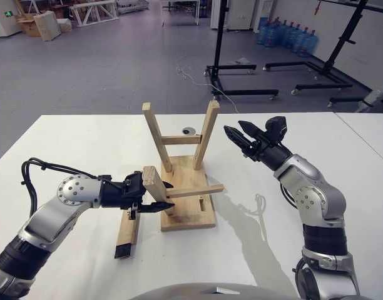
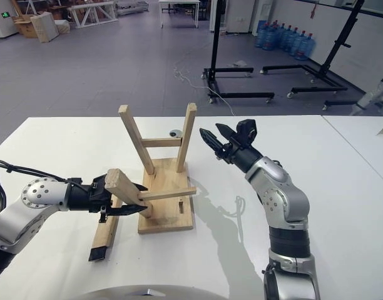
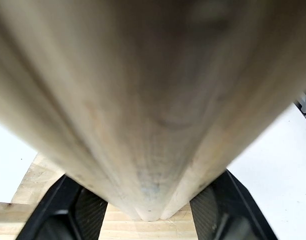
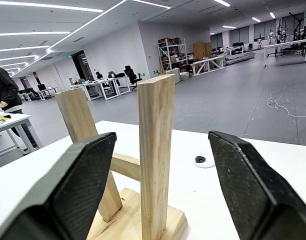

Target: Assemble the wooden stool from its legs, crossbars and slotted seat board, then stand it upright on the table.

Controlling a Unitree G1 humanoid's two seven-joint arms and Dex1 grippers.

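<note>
A white tabletop (image 1: pixel 66 144) stands in a large hall with a grey floor; black wheeled stands (image 1: pixel 241 62) and a row of blue water bottles (image 1: pixel 285 31) lie beyond its far edge. A small round grommet (image 1: pixel 189 130) sits in the tabletop near that far edge.

There is one slotted seat board (image 1: pixel 198 215), lying flat at the tabletop's middle. Four legs show. Two upright legs (image 1: pixel 156 136) rise from the board's far end, leaning apart and joined by one crossbar (image 1: pixel 182 140). The left gripper (image 1: pixel 169 195) is clamped around a third leg (image 1: pixel 153 181) over the board's left edge, and a second crossbar (image 1: pixel 194 191) juts from that leg across the board. A fourth leg (image 1: pixel 127 232) lies flat on the tabletop, just beside the board's left edge.

The right gripper (image 1: pixel 233 125) hangs spread wide, holding nothing, above the tabletop just right of the upright pair.

The board sits well apart from the left, right and near edges, with broad white surface on its right.
</note>
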